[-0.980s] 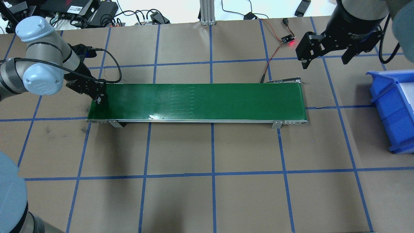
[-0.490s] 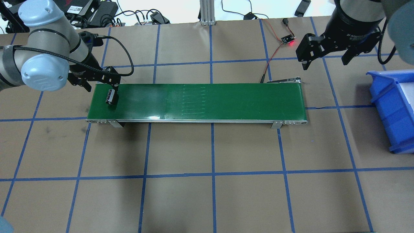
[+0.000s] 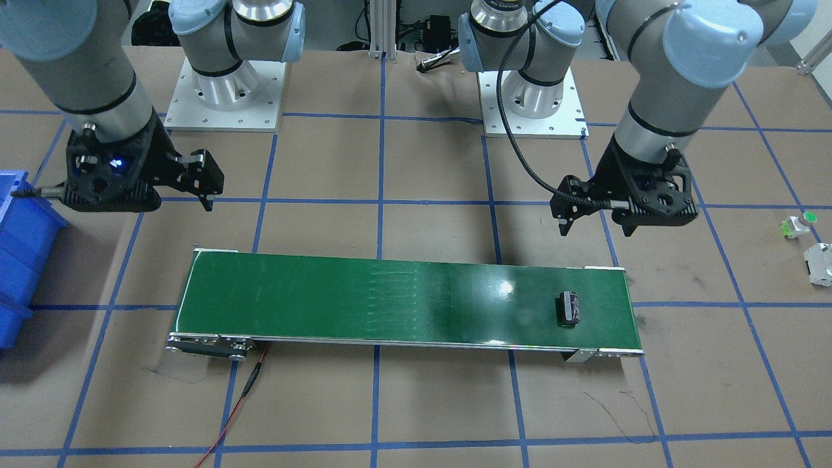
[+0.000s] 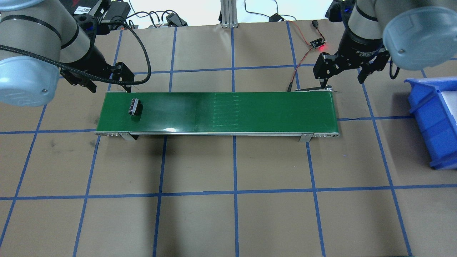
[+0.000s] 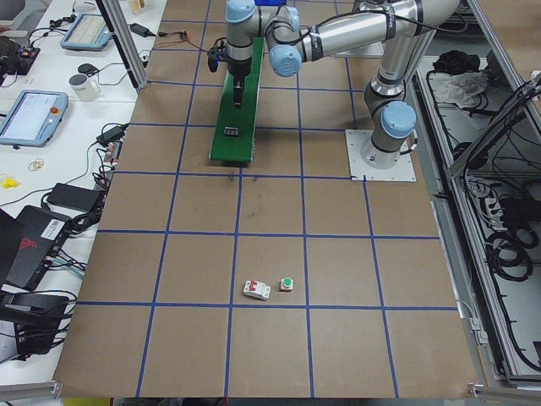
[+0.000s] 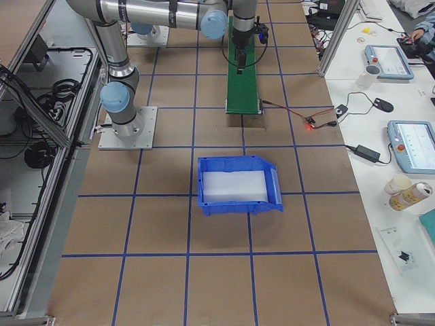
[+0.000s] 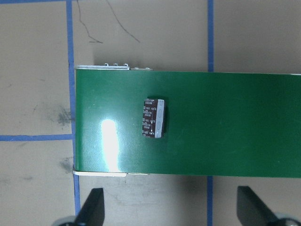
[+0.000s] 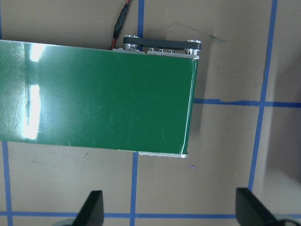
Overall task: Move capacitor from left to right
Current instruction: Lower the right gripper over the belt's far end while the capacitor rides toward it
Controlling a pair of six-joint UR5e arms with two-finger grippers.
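The capacitor (image 4: 134, 107), a small dark cylinder with pale markings, lies on its side near the left end of the green conveyor belt (image 4: 250, 110). It also shows in the front view (image 3: 571, 307) and the left wrist view (image 7: 154, 118). My left gripper (image 4: 109, 84) is open and empty, hovering just behind the belt's left end, apart from the capacitor. My right gripper (image 4: 342, 75) is open and empty above the table behind the belt's right end (image 8: 178, 94).
A blue bin (image 4: 433, 117) stands on the table right of the belt. A small sensor board with a red light (image 4: 317, 43) and its wires lie behind the belt's right end. A white piece with green cap (image 3: 798, 223) and a white blocky part (image 3: 819, 263) lie far left.
My left gripper let go of the capacitor on the belt's left end and drew up and back. The capacitor and the belt's marks have shifted right. My right gripper moved slightly left.
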